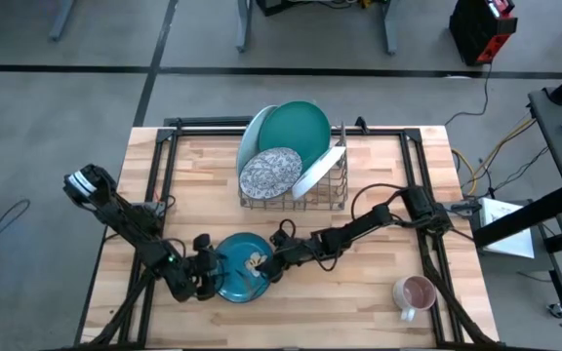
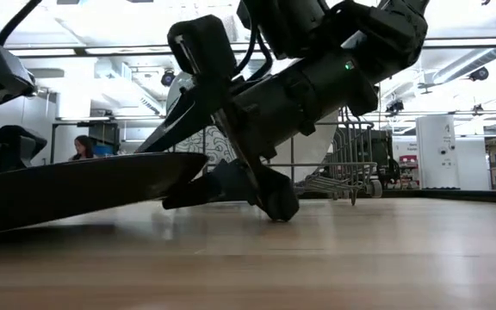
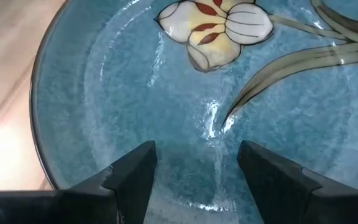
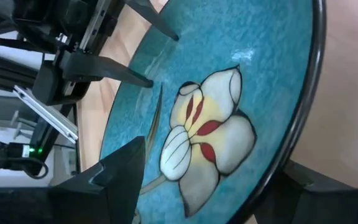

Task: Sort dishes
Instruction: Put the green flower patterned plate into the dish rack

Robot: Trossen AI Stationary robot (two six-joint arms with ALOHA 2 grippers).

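A blue plate (image 1: 240,271) with a painted flower lies near the table's front edge, between my two grippers. My left gripper (image 1: 206,273) stands open over the plate's left part (image 3: 166,93), fingers slanting down; whether they touch it I cannot tell. My right gripper (image 1: 273,268) is open at the plate's right rim, one finger above it and one below. Four dishes stand on edge in the wire rack (image 1: 340,190): a pale mint plate (image 1: 254,136), a dark teal plate (image 1: 296,127), a white plate (image 1: 320,171) and a speckled dish (image 1: 269,171). My right gripper has the blue plate's right rim (image 4: 294,143) between its fingers, coming slanting down from the table's right. The lower finger (image 2: 196,194) reaches under the rim, the upper one lies over the plate's inside. In the low view that side of the plate (image 2: 76,185) stands raised.
A pink-and-white mug (image 1: 413,292) stands at the table's front right corner. The wire rack fills the far middle of the table. Bare wood lies between the rack and the blue plate. Black frame rails run along the left and right edges.
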